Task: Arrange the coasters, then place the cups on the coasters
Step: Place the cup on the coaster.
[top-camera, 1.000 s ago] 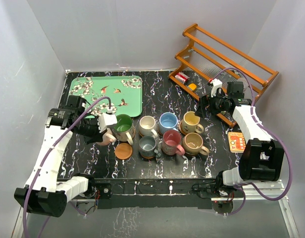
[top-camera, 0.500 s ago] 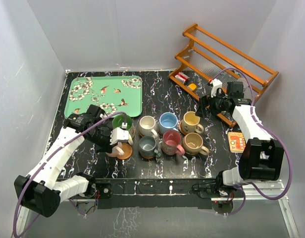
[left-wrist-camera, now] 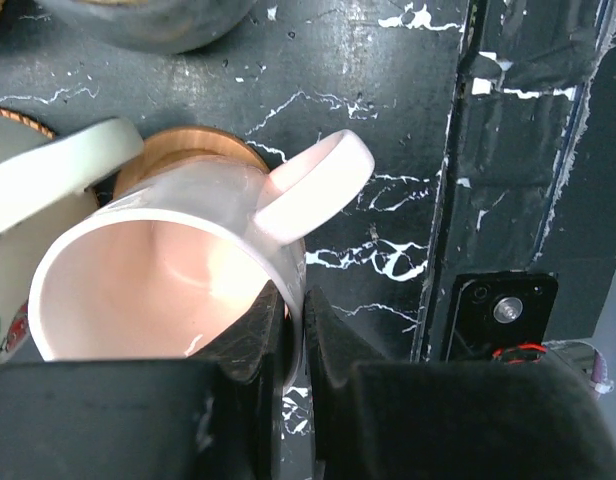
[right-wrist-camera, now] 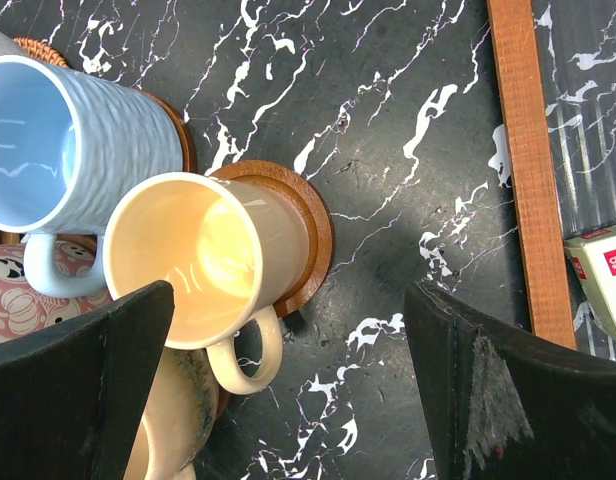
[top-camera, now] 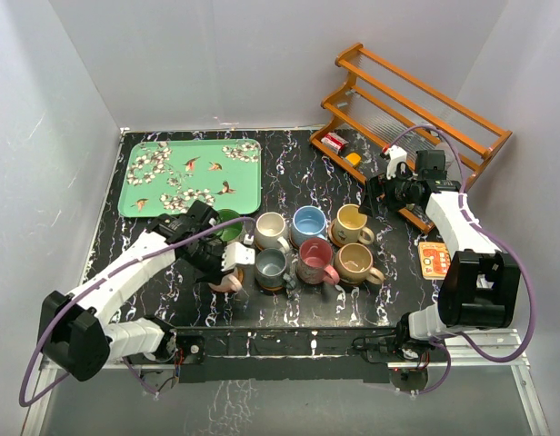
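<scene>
Black marbled table (top-camera: 289, 159) is sitting inside white walls. Left gripper (left-wrist-camera: 288, 330) is clamping the pink mug (left-wrist-camera: 138, 290) by its rim over a brown coaster (left-wrist-camera: 188, 150); the left wrist and top external views are showing this, and contact is clear. Right gripper (right-wrist-camera: 288, 300) is hanging wide open above the yellow mug (right-wrist-camera: 193, 255). Box (right-wrist-camera: 603, 270) label is showing "del", cut off.

Left gripper (left-wrist-camera: 293, 300) tightly closed, arm stretched low; right gripper (right-wrist-camera: 288, 295) wide, arm extended.

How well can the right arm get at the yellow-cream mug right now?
Probably yes: the right gripper hangs open close above the yellow-cream mug with nothing between them, though the light blue mug stands close beside it.
</scene>
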`<state>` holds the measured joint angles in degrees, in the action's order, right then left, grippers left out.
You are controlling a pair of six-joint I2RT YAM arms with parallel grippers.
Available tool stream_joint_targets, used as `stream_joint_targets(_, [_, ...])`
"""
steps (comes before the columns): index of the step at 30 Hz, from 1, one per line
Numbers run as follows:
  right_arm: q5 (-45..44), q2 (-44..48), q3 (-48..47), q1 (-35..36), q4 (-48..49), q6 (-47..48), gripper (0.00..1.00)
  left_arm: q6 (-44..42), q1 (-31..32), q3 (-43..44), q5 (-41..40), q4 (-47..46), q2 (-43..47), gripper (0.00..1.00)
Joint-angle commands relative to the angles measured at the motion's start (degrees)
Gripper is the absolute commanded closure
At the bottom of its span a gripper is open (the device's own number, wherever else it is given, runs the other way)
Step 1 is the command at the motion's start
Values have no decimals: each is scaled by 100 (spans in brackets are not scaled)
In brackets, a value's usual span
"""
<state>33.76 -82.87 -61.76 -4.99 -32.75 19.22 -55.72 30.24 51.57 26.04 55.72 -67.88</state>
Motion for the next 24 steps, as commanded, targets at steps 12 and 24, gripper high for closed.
stream_joint_targets(12, [7,-18,-258,-31,168,69,2,361,426,-95,-311,-556,-212,100])
stream_joint_targets(24, [34,-36,-267,-30,145,64,2,578,598,-186,-410,-584,-235,100])
